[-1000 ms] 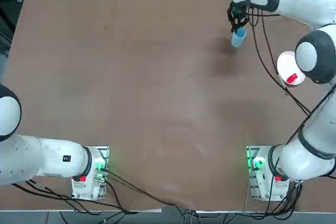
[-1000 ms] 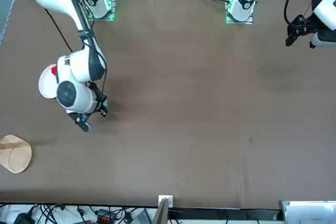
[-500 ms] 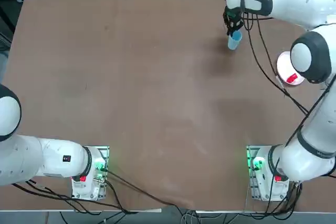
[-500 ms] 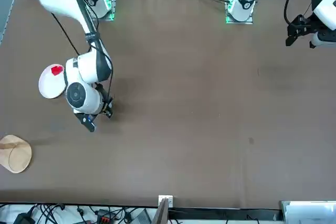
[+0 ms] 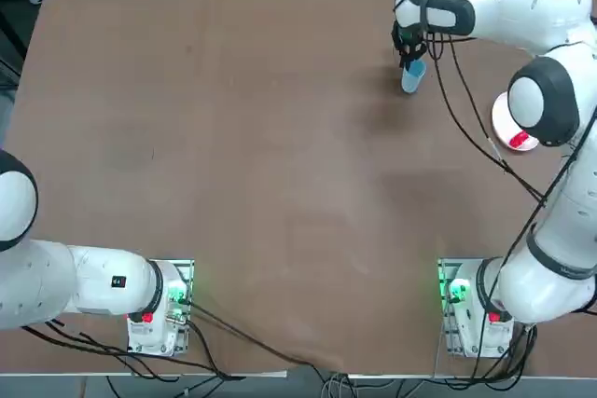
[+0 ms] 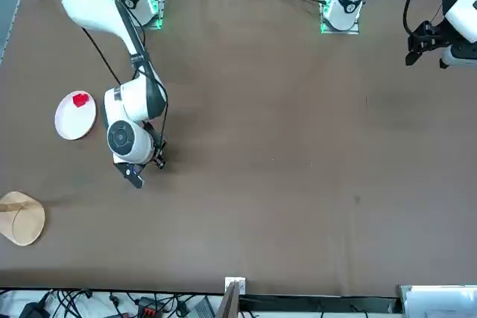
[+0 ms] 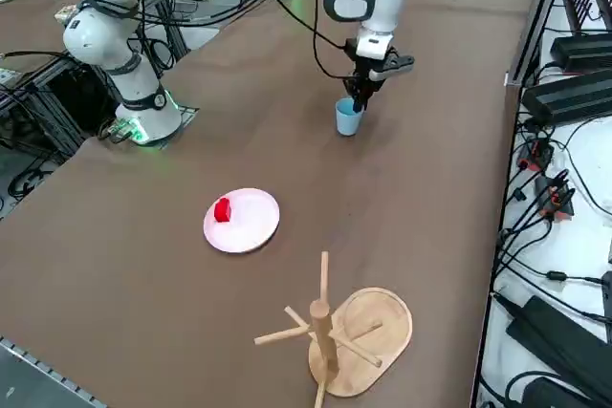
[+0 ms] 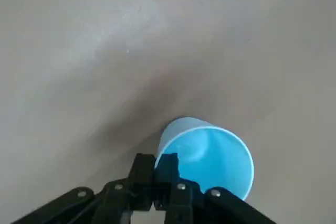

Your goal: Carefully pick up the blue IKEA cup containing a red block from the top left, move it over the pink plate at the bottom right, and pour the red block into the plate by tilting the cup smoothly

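At two o'clock on the table, seen from above, the right gripper (image 8: 156, 169) pinches the wall of the empty blue cup (image 8: 210, 156). The red block (image 7: 222, 210) sits on the pink plate (image 7: 256, 222), so the pouring looks done; putting the cup down seems left.

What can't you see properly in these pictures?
- Front view: the blue cup can't be seen, as the right arm hides it.
- Top view: the right gripper, gripping the cup, is mostly under its own arm.
- Right wrist view: part of the cup's rim is behind the black fingers.
- Front view: the wooden stand is cut off by the picture's edge.
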You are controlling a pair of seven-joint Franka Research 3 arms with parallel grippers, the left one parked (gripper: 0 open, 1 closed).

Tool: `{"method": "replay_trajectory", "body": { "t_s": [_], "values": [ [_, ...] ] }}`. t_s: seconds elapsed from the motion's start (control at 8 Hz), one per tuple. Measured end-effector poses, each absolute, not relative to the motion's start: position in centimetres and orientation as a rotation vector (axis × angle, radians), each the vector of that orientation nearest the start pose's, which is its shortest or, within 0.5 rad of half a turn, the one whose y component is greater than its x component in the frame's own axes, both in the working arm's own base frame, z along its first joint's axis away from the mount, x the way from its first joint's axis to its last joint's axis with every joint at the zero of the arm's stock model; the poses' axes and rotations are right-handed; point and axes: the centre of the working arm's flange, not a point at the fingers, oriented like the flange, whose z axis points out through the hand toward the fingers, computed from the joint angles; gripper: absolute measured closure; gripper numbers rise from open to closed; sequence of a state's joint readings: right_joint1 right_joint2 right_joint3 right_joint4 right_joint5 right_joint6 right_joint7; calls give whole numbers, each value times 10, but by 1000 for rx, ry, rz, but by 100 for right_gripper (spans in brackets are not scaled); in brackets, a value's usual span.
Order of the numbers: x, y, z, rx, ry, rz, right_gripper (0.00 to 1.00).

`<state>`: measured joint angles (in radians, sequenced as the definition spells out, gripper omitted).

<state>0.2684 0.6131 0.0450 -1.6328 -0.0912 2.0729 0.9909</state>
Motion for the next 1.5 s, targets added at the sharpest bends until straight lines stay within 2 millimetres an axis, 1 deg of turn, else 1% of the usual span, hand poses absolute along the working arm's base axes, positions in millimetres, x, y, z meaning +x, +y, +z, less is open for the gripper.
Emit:
{"method": "replay_trajectory", "body": {
  "t_s": [0.25, 0.38, 0.62, 0.88, 1.0, 1.12, 1.25, 1.38, 1.5],
  "values": [
    [640, 196, 249, -3116, 1027, 168, 93],
    [640, 196, 249, -3115, 1029, 167, 84],
    [641, 196, 249, -3114, 1030, 164, 52],
    [644, 195, 255, -3112, 1025, 145, 46],
    [648, 193, 262, -3110, 1011, 128, 45],
    [654, 185, 276, -3111, 985, 106, 41],
    [664, 171, 301, -3119, 939, 88, 26],
    [676, 156, 337, -3128, 870, 62, 11],
    [686, 141, 378, -3133, 776, 3, 0]
  ]
}}
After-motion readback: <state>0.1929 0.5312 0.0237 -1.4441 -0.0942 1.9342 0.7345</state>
